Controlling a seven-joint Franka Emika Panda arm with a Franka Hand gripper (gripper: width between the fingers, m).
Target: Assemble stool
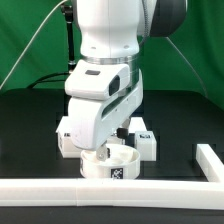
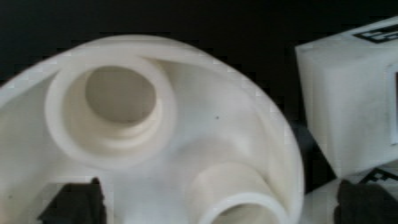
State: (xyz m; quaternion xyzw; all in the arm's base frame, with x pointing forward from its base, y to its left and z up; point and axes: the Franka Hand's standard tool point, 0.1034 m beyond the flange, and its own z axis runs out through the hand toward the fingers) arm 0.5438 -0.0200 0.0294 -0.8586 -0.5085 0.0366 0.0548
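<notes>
The stool's round white seat disc (image 1: 110, 166) lies on the black table at the front centre. It fills the wrist view (image 2: 178, 130), underside up, and shows round leg sockets. My gripper (image 1: 103, 148) is lowered right onto it. The dark fingertips (image 2: 71, 200) stand wide apart with the seat between them, so the gripper (image 2: 217, 202) is open. A dark gap shows between the seat's rim and one finger. A blocky white leg with a tag (image 2: 352, 90) lies just beside the seat. Other legs lie at the exterior view's left (image 1: 67, 137) and right (image 1: 146, 139).
A long white L-shaped rail (image 1: 110, 188) runs along the table's front and turns back at the exterior view's right (image 1: 210, 160). Green backdrop stands behind the black table.
</notes>
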